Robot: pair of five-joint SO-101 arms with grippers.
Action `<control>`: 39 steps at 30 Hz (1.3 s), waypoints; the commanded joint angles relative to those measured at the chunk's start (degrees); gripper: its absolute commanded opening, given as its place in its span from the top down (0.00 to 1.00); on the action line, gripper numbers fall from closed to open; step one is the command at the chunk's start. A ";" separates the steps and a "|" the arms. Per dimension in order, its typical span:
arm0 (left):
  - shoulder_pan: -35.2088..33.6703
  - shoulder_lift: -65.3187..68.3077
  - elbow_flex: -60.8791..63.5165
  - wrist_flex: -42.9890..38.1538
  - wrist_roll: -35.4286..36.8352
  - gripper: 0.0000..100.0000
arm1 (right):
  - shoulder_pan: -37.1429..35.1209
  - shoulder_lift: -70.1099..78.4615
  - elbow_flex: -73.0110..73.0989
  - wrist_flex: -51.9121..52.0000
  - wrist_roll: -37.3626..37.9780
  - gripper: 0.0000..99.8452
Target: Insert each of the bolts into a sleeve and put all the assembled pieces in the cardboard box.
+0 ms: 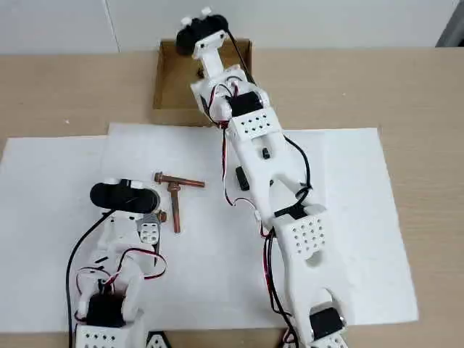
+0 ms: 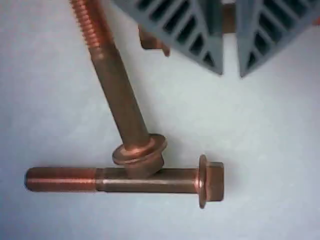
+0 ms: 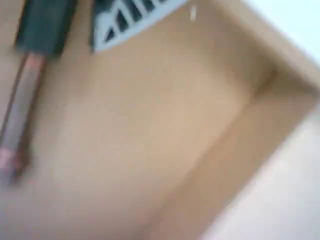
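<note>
Two copper bolts lie in a T on the white paper: one bolt (image 1: 178,180) (image 2: 125,180) flat, the other bolt (image 1: 175,209) (image 2: 115,90) with its head resting against the first. My left gripper (image 1: 154,217) (image 2: 229,60) hovers just beside them, shut to a thin slit. A third copper bolt (image 2: 150,42) (image 1: 162,215) lies crosswise behind its grey fingers (image 2: 190,25), not clamped. My right gripper (image 1: 206,51) (image 3: 130,20) hangs over the cardboard box (image 1: 168,87) (image 3: 150,125). Next to it is a black sleeve (image 3: 45,25) with a bolt shaft (image 3: 20,115) sticking out.
A white paper sheet (image 1: 348,217) covers most of the wooden table (image 1: 72,87). The box stands at the far edge of the sheet. The right arm (image 1: 290,217) stretches across the middle of the sheet, from the near edge to the box.
</note>
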State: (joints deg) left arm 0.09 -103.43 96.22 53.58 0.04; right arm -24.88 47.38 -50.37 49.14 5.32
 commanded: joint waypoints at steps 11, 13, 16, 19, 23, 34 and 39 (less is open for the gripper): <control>0.26 -0.44 -0.31 -1.49 -0.26 1.00 | -0.40 -15.43 -2.81 27.30 0.09 0.95; 0.26 -0.44 -0.31 -1.49 -0.26 1.00 | -0.48 -16.66 -2.81 30.64 0.09 0.99; 0.26 -0.44 -0.31 -1.49 -0.26 1.00 | -0.48 -18.51 -2.81 35.91 0.09 0.99; 0.26 -0.44 -0.31 -1.49 -0.26 1.00 | -0.48 -20.18 -2.81 42.68 0.44 0.99; 0.26 -0.44 -0.31 -1.49 -0.26 1.00 | -0.22 -20.97 -2.37 48.75 0.09 0.99; 0.18 -0.44 -0.31 -1.49 -0.26 1.00 | -2.15 -27.65 15.82 48.66 -1.41 0.99; 0.18 -0.44 -0.31 -1.49 -0.26 1.00 | -1.45 -25.01 18.20 47.87 -3.25 0.98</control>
State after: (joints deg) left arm 0.09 -103.43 96.22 53.58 0.04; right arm -26.90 23.30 -32.26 97.23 3.03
